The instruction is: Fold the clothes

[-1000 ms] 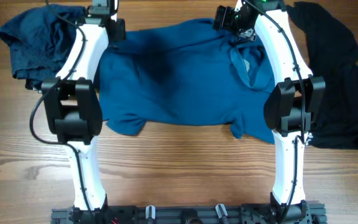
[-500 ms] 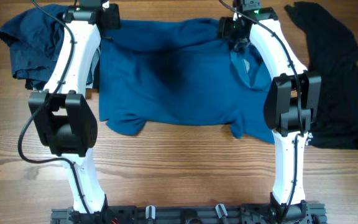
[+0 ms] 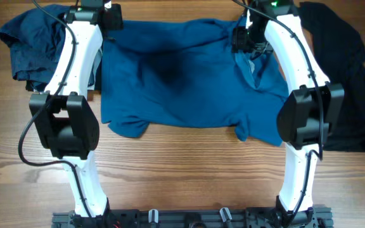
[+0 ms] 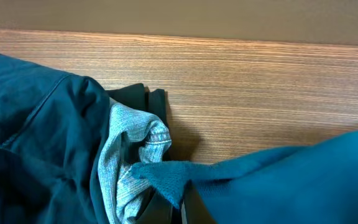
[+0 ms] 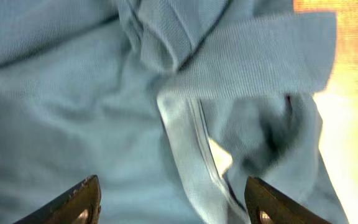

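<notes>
A teal polo shirt (image 3: 182,76) lies spread across the middle of the table, its collar at the right. My left gripper (image 3: 106,28) is at its far left corner, shut on a pinch of the teal fabric (image 4: 166,174). My right gripper (image 3: 246,38) hangs open over the collar and placket (image 5: 191,143), with fingers either side and nothing held.
A dark navy garment (image 3: 33,41) is bunched at the far left, with a grey knit piece (image 4: 129,155) beside it. A black garment (image 3: 347,76) lies along the right side. Bare wood table (image 3: 182,171) runs along the front.
My right gripper has shifted right, with its arm swung outward. My left gripper closed at the shirt's far corner a second ago and has risen since.
</notes>
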`<move>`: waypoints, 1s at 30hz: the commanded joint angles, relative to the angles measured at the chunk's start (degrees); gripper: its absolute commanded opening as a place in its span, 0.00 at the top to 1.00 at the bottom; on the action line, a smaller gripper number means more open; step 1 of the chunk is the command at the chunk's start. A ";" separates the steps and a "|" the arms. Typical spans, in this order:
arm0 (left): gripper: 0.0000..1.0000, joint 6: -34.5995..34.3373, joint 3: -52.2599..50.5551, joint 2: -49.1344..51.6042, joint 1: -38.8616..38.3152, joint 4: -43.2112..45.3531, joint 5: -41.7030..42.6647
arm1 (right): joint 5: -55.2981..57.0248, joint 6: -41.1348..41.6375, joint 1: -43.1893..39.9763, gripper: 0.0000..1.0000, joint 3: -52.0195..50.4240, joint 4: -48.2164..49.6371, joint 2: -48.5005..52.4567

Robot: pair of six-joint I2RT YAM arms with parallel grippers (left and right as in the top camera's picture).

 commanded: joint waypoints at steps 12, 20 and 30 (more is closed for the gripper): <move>0.96 -0.96 0.81 -0.61 0.17 0.20 -0.13 | 9.38 -2.75 0.20 0.51 -21.33 16.26 0.00; 0.96 -0.96 0.81 -0.61 0.17 -0.11 -0.13 | 12.79 4.20 -4.07 0.95 -19.93 18.58 -6.34; 0.96 -0.94 0.81 -0.61 0.17 -0.46 -0.15 | 0.94 3.74 -23.19 0.05 -20.04 18.49 -7.04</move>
